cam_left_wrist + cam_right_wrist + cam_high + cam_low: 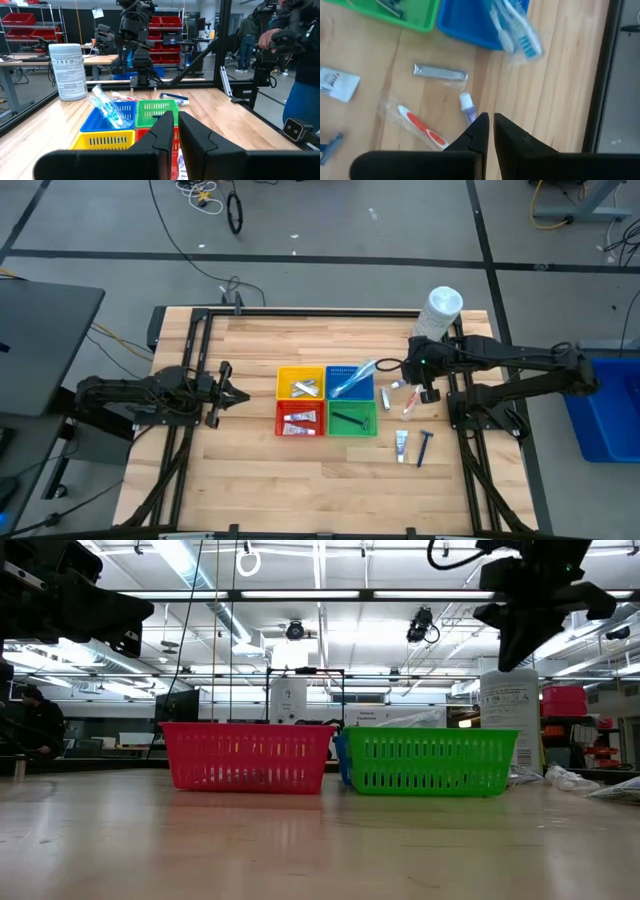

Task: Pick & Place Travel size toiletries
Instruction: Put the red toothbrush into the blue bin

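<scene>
A: Where are the toiletries?

B: Loose ones lie on the worktop [250,480] right of the baskets: a metal nail clipper [440,72], a small tube [467,107], a wrapped orange toothbrush [418,126], a white toothpaste tube and a blue razor [424,447]. More toothbrushes [355,377] stick out of the blue basket [349,383]; a razor lies in the green basket [351,420].

A: And the hands?

B: The right hand [490,131] hangs over the loose items, fingers nearly together, holding nothing. The left hand [237,395] waits left of the baskets, closed and empty.
</scene>
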Available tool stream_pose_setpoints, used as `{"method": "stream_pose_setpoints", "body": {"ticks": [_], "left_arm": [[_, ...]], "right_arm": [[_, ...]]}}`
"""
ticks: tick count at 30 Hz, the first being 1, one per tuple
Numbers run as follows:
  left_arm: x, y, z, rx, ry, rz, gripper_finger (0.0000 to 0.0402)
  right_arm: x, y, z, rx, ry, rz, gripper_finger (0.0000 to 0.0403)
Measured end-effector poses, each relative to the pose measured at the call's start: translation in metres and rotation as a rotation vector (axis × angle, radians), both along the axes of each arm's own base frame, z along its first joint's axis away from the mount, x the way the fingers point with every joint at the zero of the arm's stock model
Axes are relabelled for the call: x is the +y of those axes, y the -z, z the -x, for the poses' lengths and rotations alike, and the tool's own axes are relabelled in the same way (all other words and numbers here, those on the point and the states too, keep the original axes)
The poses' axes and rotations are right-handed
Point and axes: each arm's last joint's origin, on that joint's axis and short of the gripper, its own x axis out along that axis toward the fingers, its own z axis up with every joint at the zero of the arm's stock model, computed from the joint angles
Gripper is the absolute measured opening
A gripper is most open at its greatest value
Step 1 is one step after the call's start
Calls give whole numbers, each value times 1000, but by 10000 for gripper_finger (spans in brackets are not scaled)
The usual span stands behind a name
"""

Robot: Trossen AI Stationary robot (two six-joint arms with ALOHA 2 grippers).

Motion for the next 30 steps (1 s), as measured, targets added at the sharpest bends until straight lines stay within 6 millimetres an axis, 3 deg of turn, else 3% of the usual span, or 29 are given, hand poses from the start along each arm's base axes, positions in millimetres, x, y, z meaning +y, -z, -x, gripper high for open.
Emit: {"method": "stream_pose_setpoints", "body": {"ticks": [9,22,30], "left_arm": [[0,0,0,0,0,0,32],[0,0,0,0,0,0,32],[0,0,0,0,0,0,32]], "right_arm": [[-6,13,4,54,8,4,34],[-4,58,19,283,-299,61,49],[-2,72,24,340,-377,50,73]]}}
